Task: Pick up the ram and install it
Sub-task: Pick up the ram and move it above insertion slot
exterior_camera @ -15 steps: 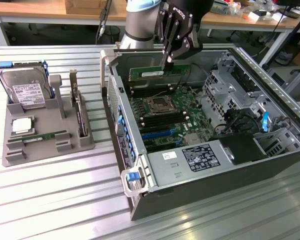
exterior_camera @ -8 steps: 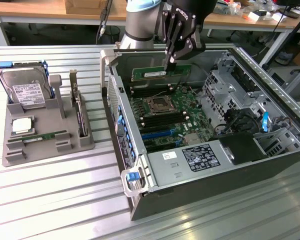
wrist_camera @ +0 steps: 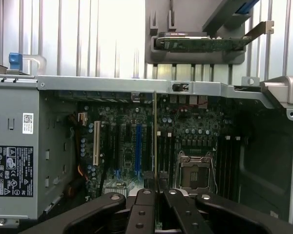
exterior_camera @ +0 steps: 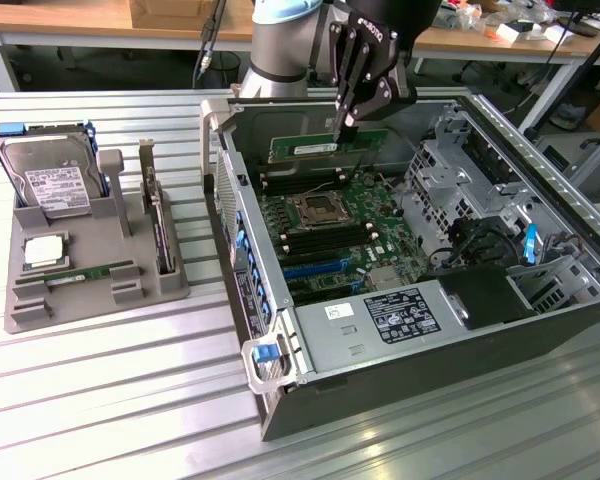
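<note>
My gripper is shut on the ram, a long green stick with a white label. It hangs level above the far part of the motherboard inside the open computer case. Just beneath it lie the black memory slots, beside the processor socket. In the wrist view the ram shows edge-on as a thin line running out from between the gripper fingers toward the case wall. A second, matching ram lies in the grey tray.
The grey tray on the exterior view's left also carries a hard drive, a square silver processor and an upright expansion card. The power supply fills the case's near side; drive cages stand on the exterior view's right.
</note>
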{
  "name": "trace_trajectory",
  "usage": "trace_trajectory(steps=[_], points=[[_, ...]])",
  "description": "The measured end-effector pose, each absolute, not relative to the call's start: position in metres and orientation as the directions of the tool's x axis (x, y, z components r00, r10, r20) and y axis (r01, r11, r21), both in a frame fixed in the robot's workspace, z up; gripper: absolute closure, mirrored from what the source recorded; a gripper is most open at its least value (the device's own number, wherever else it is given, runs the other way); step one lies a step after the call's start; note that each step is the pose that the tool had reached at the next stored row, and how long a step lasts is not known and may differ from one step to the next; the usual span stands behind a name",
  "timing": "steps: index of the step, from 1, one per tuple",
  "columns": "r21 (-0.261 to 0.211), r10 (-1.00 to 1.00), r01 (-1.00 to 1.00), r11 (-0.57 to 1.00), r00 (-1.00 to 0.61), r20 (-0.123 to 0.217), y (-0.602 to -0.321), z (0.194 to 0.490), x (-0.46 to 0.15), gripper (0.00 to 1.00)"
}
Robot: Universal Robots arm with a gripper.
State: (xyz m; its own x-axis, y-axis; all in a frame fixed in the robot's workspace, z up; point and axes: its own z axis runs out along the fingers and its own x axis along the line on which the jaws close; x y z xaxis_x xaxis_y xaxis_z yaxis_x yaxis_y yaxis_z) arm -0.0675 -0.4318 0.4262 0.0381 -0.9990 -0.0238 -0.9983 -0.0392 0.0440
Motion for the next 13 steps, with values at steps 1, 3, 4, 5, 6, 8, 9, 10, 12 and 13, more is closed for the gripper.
trace_trajectory(steps=[1,3,4,5,6,8,9,10,12,13], points=[[0.044,-0.999,-0.998,-0.039,0.038,-0.024,-0.432,0.426,-0.067,0.88],[0.044,-0.999,-0.998,-0.039,0.038,-0.024,-0.432,0.426,-0.065,0.88],[0.044,-0.999,-0.998,-0.039,0.038,-0.024,-0.432,0.426,-0.065,0.88],[0.044,-0.999,-0.998,-0.039,0.038,-0.024,-0.432,0.426,-0.064,0.88],[0.044,-0.999,-0.998,-0.039,0.038,-0.024,-0.432,0.425,-0.063,0.88],[0.044,-0.999,-0.998,-0.039,0.038,-0.024,-0.432,0.425,-0.059,0.88],[0.044,-0.999,-0.998,-0.039,0.038,-0.024,-0.432,0.425,-0.058,0.88],[0.044,-0.999,-0.998,-0.039,0.038,-0.024,-0.432,0.424,-0.056,0.88],[0.044,-0.999,-0.998,-0.039,0.038,-0.024,-0.432,0.424,-0.054,0.88],[0.044,-0.999,-0.998,-0.039,0.038,-0.024,-0.432,0.424,-0.053,0.88]])
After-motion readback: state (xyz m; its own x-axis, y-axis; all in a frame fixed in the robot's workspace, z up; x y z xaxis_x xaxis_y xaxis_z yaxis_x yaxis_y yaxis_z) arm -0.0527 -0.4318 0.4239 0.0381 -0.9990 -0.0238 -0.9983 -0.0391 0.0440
